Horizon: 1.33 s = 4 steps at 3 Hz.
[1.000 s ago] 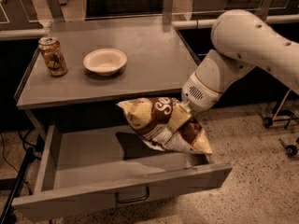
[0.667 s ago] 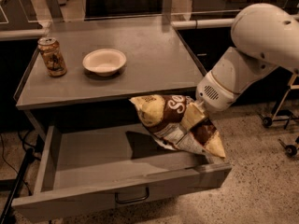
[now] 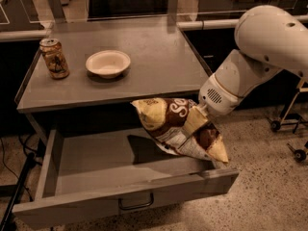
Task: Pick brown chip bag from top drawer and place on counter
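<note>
Hand (image 3: 196, 121) sits at the right front of the tabletop (image 3: 159, 66), just below its front edge, fingers pinched on the brown chip bag (image 3: 166, 121) near the bag's middle-right. The bag hangs in the air over the right part of the open top drawer (image 3: 91, 162), tilted. Its pale upper-left end is just under the tabletop edge and its lower-right corner points down near the drawer's right front corner. Cannot tell whether that corner touches the drawer wall. The bag's shadow falls on the drawer bottom, which is bare to its left. The drawer is pulled well out, front panel with curved handle (image 3: 136, 206) nearest the camera. White arm (image 3: 262, 42) comes in from the upper right, beside the tabletop's right edge. On the tabletop, a white bowl (image 3: 108, 63) sits left of centre and a soda can (image 3: 54, 57) stands upright near the left edge, apart from each other. The right half of the tabletop is bare metal. Speckled floor (image 3: 269, 186) is right of the drawer.
</note>
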{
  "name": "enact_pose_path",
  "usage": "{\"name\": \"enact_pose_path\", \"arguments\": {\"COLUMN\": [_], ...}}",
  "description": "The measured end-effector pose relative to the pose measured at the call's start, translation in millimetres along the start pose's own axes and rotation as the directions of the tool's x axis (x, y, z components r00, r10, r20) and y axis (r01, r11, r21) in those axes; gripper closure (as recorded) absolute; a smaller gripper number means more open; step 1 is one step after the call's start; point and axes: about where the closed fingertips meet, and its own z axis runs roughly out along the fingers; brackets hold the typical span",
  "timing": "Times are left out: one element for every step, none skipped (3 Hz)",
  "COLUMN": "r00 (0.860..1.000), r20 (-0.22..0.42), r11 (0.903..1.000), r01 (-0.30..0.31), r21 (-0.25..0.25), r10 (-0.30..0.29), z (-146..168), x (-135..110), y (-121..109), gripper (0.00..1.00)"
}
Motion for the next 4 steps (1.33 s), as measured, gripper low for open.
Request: {"name": "enact_pose_path", "arguments": {"r00": [0.989,0.967,0.965,0.974], "r20": [0.118,0.223,0.233,0.198], "r11": [0.9877,0.9637,0.9627,0.9734], "r01": [-0.099,-0.171,-0.173,-0.149], "r21": [0.121,0.205,0.208,0.174], "r10": [0.085,0.125,0.123,0.113], "z": [-49.7,-104.4,-109.5,-90.4], "x": [-12.1,-25.2,-27.9,-37.1], "y": [-23.5,-44.0,-44.2,-33.6], "gripper": [1.00,1.00,1.00,1.00]}}
